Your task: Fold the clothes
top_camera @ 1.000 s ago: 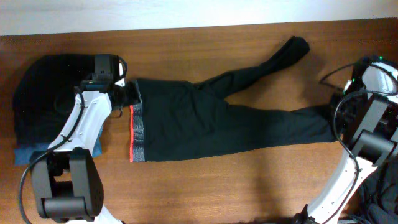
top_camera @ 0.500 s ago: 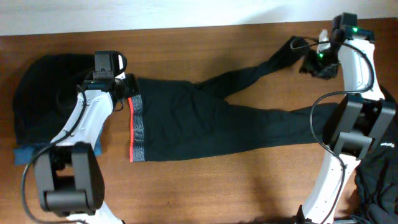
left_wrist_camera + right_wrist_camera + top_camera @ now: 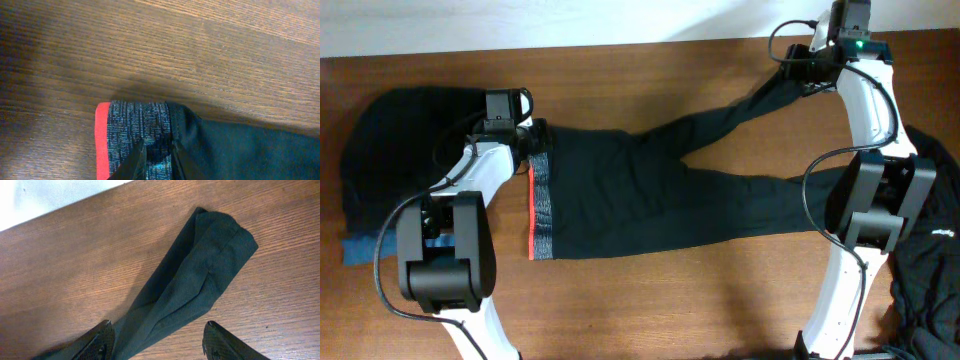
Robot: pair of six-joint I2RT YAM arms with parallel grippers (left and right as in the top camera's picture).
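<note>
The clothes in play are long black leggings (image 3: 650, 195) spread flat, their grey-speckled, coral-edged waistband (image 3: 542, 215) at the left and both legs running right. My left gripper (image 3: 528, 140) sits at the waistband's far corner. In the left wrist view the gripper (image 3: 157, 152) is shut on the speckled waistband (image 3: 135, 122). My right gripper (image 3: 798, 68) hovers at the cuff of the far leg (image 3: 760, 100). In the right wrist view it (image 3: 160, 337) stands open, straddling that leg (image 3: 200, 275), whose cloth lies closer to the left finger.
A heap of black garments (image 3: 390, 150) lies at the far left on something blue (image 3: 360, 248). Another black garment with small white lettering (image 3: 930, 270) hangs at the right edge. The table's far edge (image 3: 620, 45) runs close behind both grippers.
My right arm swung from the near leg's end at the right edge up to the far leg's cuff, and its jaws opened. My left gripper closed on the waistband corner.
</note>
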